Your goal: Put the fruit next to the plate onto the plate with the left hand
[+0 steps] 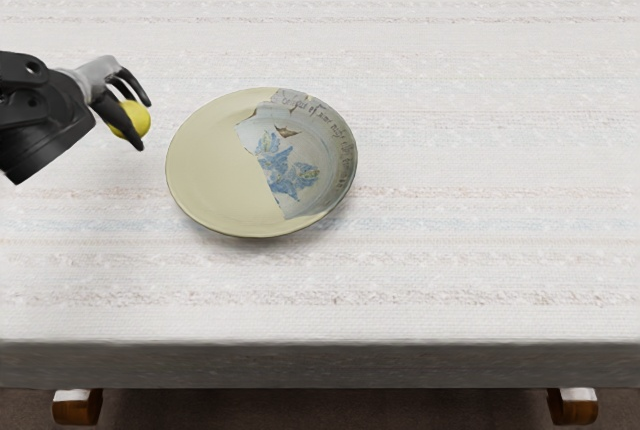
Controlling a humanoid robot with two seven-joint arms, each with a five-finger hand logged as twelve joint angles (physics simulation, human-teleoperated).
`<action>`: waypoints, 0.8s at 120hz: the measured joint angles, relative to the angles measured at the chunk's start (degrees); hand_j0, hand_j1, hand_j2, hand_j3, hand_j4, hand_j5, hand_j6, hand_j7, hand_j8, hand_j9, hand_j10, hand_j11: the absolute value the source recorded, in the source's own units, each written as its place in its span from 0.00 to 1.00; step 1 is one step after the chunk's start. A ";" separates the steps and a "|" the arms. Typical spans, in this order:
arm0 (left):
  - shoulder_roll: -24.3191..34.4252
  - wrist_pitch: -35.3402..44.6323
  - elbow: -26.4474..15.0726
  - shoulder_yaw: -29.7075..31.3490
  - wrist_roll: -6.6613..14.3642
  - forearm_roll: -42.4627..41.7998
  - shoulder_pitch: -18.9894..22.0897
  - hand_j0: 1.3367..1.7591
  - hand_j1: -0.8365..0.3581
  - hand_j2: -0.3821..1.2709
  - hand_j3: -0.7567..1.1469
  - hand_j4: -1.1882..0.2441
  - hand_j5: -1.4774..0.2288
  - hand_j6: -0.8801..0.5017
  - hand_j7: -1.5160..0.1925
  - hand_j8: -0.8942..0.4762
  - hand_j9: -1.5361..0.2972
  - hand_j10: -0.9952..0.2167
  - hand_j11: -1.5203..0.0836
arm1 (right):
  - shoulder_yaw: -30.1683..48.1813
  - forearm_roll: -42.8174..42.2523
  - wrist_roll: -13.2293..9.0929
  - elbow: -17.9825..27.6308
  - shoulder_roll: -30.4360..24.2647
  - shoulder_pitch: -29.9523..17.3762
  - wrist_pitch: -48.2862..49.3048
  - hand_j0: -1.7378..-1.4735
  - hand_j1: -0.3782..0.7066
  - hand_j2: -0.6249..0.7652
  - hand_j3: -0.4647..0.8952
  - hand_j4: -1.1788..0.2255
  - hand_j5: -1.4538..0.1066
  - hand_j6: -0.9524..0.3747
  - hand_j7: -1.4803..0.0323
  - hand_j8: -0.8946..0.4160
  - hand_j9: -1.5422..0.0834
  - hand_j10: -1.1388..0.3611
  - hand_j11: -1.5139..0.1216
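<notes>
Gripping the small round yellow fruit (136, 118) in curled dark fingers (129, 134) of the left hand (113, 100), just left of the round cream-and-blue ceramic plate (205, 175) on the pale desk (480, 250); best carried level over the rim, lowered mid-plate, then released gently.

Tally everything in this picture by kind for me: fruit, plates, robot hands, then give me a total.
yellow fruit: 1, held in the hand
plate: 1
left hand: 1
Total: 3
</notes>
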 joint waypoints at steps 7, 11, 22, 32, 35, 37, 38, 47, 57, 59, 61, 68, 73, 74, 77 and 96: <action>-0.15 -0.04 -1.14 -0.43 0.38 -0.09 -0.26 0.76 0.45 0.58 0.40 0.33 0.29 0.29 0.32 0.33 0.32 0.23 0.35 | 0.00 0.00 0.00 0.00 0.00 0.00 0.00 0.30 0.07 0.44 0.34 0.81 0.90 0.69 0.95 0.65 0.92 0.73 0.90; -0.17 -0.05 -1.75 -0.89 0.56 -0.16 -0.27 0.76 0.44 0.59 0.40 0.33 0.29 0.29 0.32 0.33 0.32 0.23 0.35 | 0.00 0.00 0.00 0.00 0.00 0.00 0.00 0.30 0.07 0.44 0.34 0.81 0.90 0.69 0.95 0.65 0.92 0.73 0.90; -0.30 -0.15 -3.31 -2.46 0.86 -0.28 -0.65 0.76 0.43 0.59 0.40 0.34 0.29 0.30 0.32 0.33 0.32 0.23 0.35 | 0.00 0.00 0.00 0.00 0.00 0.00 0.00 0.30 0.07 0.44 0.34 0.81 0.90 0.69 0.95 0.65 0.92 0.73 0.90; -0.59 -0.20 -4.65 -3.89 1.07 -0.31 -0.97 0.76 0.42 0.61 0.40 0.34 0.28 0.30 0.33 0.33 0.32 0.24 0.35 | 0.00 0.00 0.00 0.00 0.00 0.00 0.00 0.30 0.07 0.44 0.34 0.81 0.90 0.69 0.95 0.65 0.92 0.73 0.90; -0.65 -0.22 -5.01 -4.33 1.12 -0.36 -1.01 0.76 0.40 0.65 0.40 0.34 0.28 0.30 0.33 0.33 0.32 0.24 0.35 | 0.00 0.00 0.00 0.00 0.00 0.00 0.00 0.30 0.07 0.44 0.34 0.81 0.90 0.69 0.95 0.65 0.92 0.73 0.90; -0.69 -0.24 -5.24 -4.62 1.15 -0.38 -1.04 0.76 0.39 0.67 0.40 0.34 0.28 0.31 0.32 0.33 0.32 0.24 0.35 | 0.00 0.00 0.00 0.00 0.00 0.00 0.00 0.30 0.07 0.44 0.34 0.81 0.90 0.69 0.95 0.65 0.92 0.73 0.90; -0.73 -0.25 -5.36 -4.76 1.16 -0.38 -1.05 0.76 0.39 0.67 0.40 0.34 0.28 0.31 0.33 0.34 0.32 0.24 0.35 | 0.00 0.00 0.00 0.00 0.00 0.00 0.00 0.30 0.07 0.44 0.34 0.81 0.90 0.69 0.95 0.65 0.92 0.73 0.90; -1.13 -0.55 -6.22 -6.17 1.33 -0.40 -1.31 0.76 0.40 0.64 0.40 0.35 0.27 0.31 0.32 0.34 0.31 0.24 0.35 | 0.00 0.00 0.00 0.00 0.00 0.00 0.00 0.30 0.07 0.44 0.34 0.81 0.90 0.69 0.95 0.65 0.92 0.73 0.90; -1.82 -1.33 -6.88 -7.92 1.57 -0.42 -1.24 0.75 0.40 0.64 0.40 0.35 0.27 0.31 0.32 0.34 0.31 0.24 0.35 | 0.00 0.00 0.00 0.00 0.00 0.00 0.00 0.30 0.07 0.44 0.34 0.81 0.90 0.69 0.95 0.65 0.92 0.73 0.90; -2.06 -1.54 -6.96 -8.24 1.60 -0.42 -1.24 0.75 0.40 0.63 0.40 0.35 0.27 0.31 0.33 0.34 0.31 0.24 0.35 | 0.00 0.00 0.00 0.00 0.00 0.00 0.00 0.30 0.07 0.44 0.34 0.81 0.90 0.69 0.95 0.65 0.92 0.73 0.90; -2.42 -1.74 -7.04 -8.53 1.62 -0.41 -1.17 0.75 0.40 0.63 0.40 0.35 0.27 0.31 0.33 0.34 0.31 0.24 0.35 | 0.00 0.00 0.00 0.00 0.00 0.00 0.00 0.30 0.07 0.44 0.34 0.81 0.90 0.69 0.95 0.65 0.92 0.73 0.90; -3.93 -2.32 -7.23 -9.50 1.67 -0.48 -0.94 0.75 0.37 0.68 0.40 0.35 0.27 0.32 0.32 0.34 0.31 0.25 0.35 | 0.00 0.00 0.00 0.00 0.00 0.00 0.00 0.30 0.07 0.44 0.34 0.81 0.90 0.69 0.95 0.65 0.92 0.73 0.90; -4.96 -2.67 -7.32 -10.11 1.69 -0.54 -0.80 0.75 0.35 0.70 0.40 0.35 0.26 0.33 0.32 0.36 0.31 0.26 0.35 | 0.00 0.00 0.00 0.00 0.00 0.00 0.00 0.30 0.07 0.44 0.34 0.81 0.90 0.69 0.95 0.65 0.92 0.73 0.90; -5.30 -2.70 -7.33 -10.20 1.70 -0.54 -0.80 0.75 0.35 0.71 0.40 0.35 0.26 0.33 0.32 0.36 0.31 0.26 0.35 | 0.00 0.00 0.00 0.00 0.00 0.00 0.00 0.30 0.07 0.44 0.34 0.81 0.90 0.69 0.95 0.65 0.92 0.73 0.90; -5.83 -2.86 -7.37 -10.50 1.69 -0.59 -0.73 0.75 0.33 0.72 0.40 0.36 0.26 0.34 0.32 0.36 0.31 0.27 0.34 | 0.00 0.00 0.00 0.00 0.00 0.00 0.00 0.30 0.07 0.44 0.34 0.81 0.90 0.69 0.95 0.65 0.92 0.73 0.90; -8.30 -3.07 -7.11 -12.01 1.76 -0.60 0.93 0.75 0.31 0.76 0.40 0.35 0.26 0.34 0.30 0.37 0.31 0.29 0.34 | 0.01 0.00 0.00 0.00 0.00 0.00 0.00 0.30 0.07 0.44 0.34 0.81 0.90 0.69 0.95 0.65 0.92 0.73 0.90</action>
